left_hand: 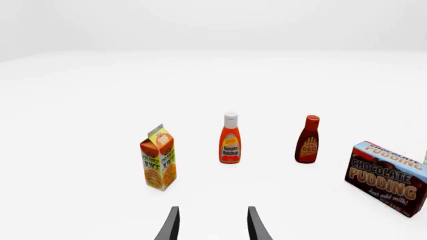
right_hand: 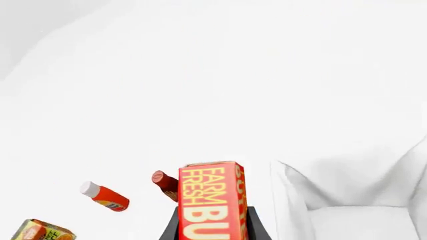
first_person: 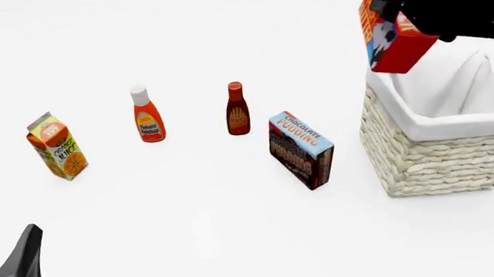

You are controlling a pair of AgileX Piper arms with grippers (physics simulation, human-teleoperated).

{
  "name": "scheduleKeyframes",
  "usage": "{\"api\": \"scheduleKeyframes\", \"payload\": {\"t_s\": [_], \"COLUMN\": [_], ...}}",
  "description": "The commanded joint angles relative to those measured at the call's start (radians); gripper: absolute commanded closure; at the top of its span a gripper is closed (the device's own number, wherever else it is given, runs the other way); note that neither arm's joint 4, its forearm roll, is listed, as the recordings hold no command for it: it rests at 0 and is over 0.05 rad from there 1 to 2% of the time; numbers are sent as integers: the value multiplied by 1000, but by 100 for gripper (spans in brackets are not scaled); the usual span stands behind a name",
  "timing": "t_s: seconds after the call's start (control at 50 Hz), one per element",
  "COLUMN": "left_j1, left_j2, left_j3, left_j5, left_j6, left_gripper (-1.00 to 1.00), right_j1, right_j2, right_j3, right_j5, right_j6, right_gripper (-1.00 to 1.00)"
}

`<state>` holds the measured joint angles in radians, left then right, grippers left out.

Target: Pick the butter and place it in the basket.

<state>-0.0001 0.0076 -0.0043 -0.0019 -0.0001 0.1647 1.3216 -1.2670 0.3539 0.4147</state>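
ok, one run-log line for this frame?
phase: carry | right gripper: shut on butter, lifted by basket rim, not inside | left gripper: open, idle | pudding box: untouched

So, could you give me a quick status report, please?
Right gripper shut on butter, aloft at basket rim. Left gripper open, idle. Nothing in the way.

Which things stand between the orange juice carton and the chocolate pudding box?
In the front view, the ketchup bottle and the BBQ sauce bottle stand between the carton and the box.
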Motion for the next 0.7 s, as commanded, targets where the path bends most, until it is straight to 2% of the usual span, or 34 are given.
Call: {"api": "scheduleKeyframes", "payload": {"t_s": [0.02,0.42,0.7], "left_j1": [0,0,0], "left_j2": [0,0,0], "left_j3": [0,0,0], "left_j5": [0,0,0], "left_j6": [0,0,0], "left_gripper": [-100,-100,-100], "right_j1": [-24,-53,-103], "right_j2": [21,57,80], "right_j3": [-103,-183,-183], "right_j5": [59,138,167], "right_j6": [122,171,191], "right_gripper": [100,100,100]}}
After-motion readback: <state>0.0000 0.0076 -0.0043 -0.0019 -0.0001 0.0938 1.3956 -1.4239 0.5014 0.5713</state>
